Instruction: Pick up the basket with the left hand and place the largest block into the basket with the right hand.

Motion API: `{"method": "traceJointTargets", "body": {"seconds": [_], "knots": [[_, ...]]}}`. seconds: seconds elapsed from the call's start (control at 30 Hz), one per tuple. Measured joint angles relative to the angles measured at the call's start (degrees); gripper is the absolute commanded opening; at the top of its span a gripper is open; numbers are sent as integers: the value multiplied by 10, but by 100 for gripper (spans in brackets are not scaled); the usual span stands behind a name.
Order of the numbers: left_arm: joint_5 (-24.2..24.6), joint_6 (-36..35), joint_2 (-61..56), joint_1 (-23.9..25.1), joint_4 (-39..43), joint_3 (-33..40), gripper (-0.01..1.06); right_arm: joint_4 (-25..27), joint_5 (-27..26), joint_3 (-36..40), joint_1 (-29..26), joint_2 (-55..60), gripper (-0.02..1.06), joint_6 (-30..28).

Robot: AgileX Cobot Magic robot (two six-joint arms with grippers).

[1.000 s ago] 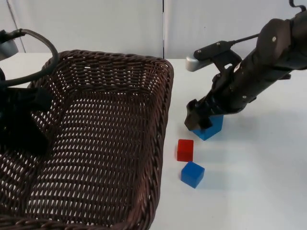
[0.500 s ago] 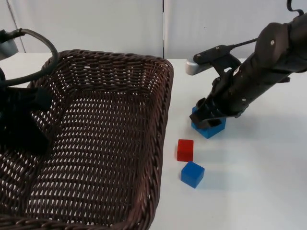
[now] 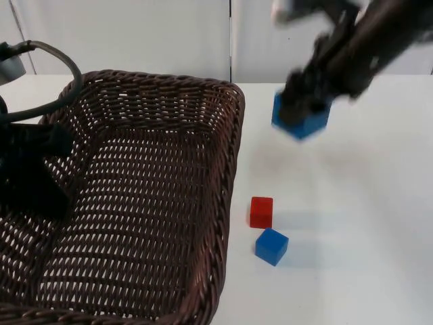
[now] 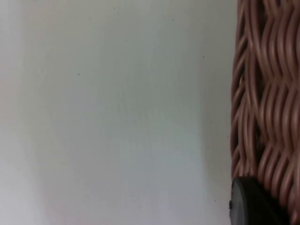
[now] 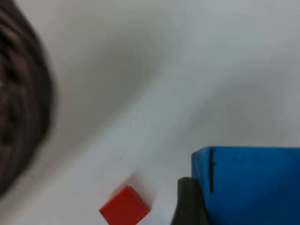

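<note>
The brown wicker basket [image 3: 135, 203] takes up the left of the top view, held up near the camera by my left gripper [image 3: 30, 169] at its left rim. The left wrist view has the basket's weave [image 4: 262, 93] beside a black fingertip [image 4: 251, 204]. My right gripper [image 3: 303, 101] is shut on the large blue block [image 3: 301, 122] and holds it in the air, right of the basket's far corner. In the right wrist view the large blue block [image 5: 248, 183] sits against a dark finger [image 5: 187, 201].
A small red block [image 3: 261, 212] and a small blue block [image 3: 271, 246] lie on the white table just right of the basket. The red block [image 5: 124, 208] and the basket's blurred edge [image 5: 21, 103] are seen from the right wrist.
The right gripper closed on the large blue block and lifted it off the table, up and slightly back. The basket and the two small blocks stayed put.
</note>
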Motion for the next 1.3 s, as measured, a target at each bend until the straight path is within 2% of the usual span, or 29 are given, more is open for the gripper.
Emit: {"method": "traceJointTargets", "body": {"seconds": [0.47,1.07,1.3], "knots": [[0,0,0,0,0,0,0,-1,71,0,0,-166,0,0],[0,0,0,0,9,0,0,7,89,0,0,-171,0,0],[0,0,0,0,10,0,0,7,92,0,28,-171,0,0]]}}
